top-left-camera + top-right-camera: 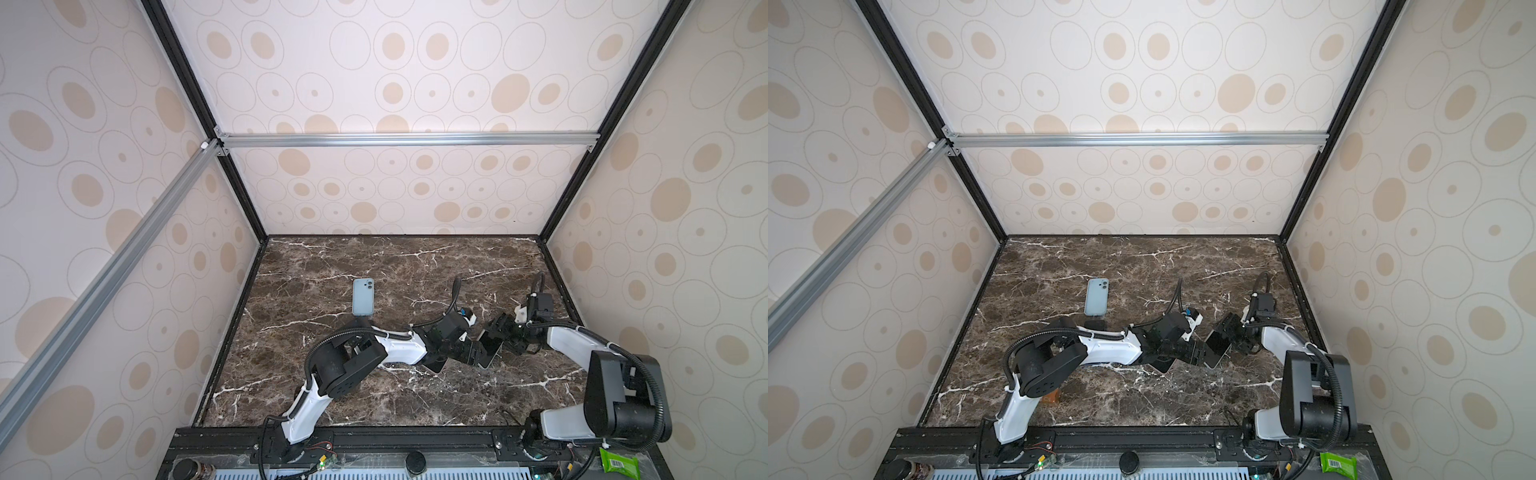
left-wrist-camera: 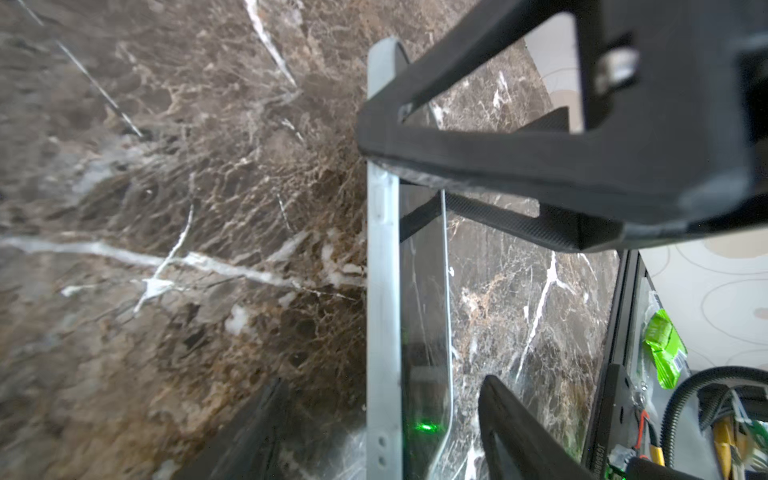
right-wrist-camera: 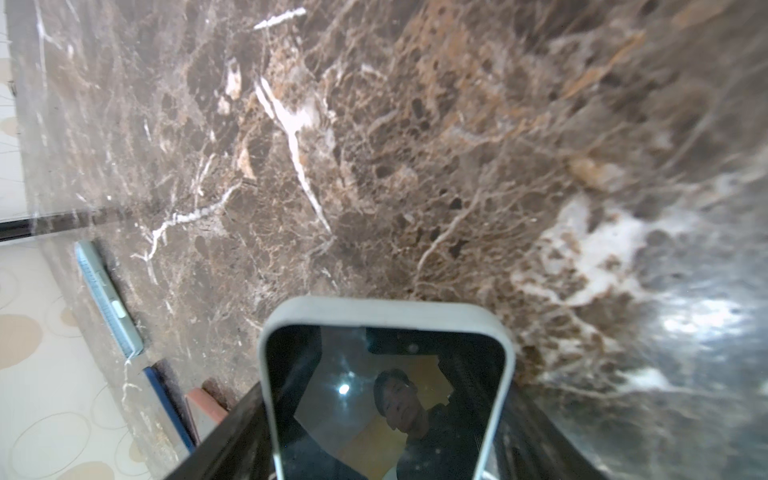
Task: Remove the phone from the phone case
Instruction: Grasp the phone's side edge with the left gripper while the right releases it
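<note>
The phone [image 3: 386, 399] sits in a pale grey phone case [image 3: 384, 309], its dark screen facing the right wrist camera. My right gripper [image 3: 386, 415] is shut on it across its width and holds it tilted above the marble table [image 1: 374, 399]; in both top views it shows right of centre [image 1: 489, 353] [image 1: 1217, 348]. In the left wrist view the case's edge [image 2: 382, 291] stands between the fingers of my left gripper [image 2: 384, 380]. That gripper is open, with a gap on each side. Its right finger [image 2: 511, 424] is sharp, the other blurred.
A light-blue phone [image 1: 363, 296] lies back up at the left of the table, also seen edge-on [image 3: 109, 299]. A dark flat thing [image 1: 434, 366] lies under the left wrist. A green packet [image 1: 617, 461] rests beyond the front rail. Patterned walls enclose the table.
</note>
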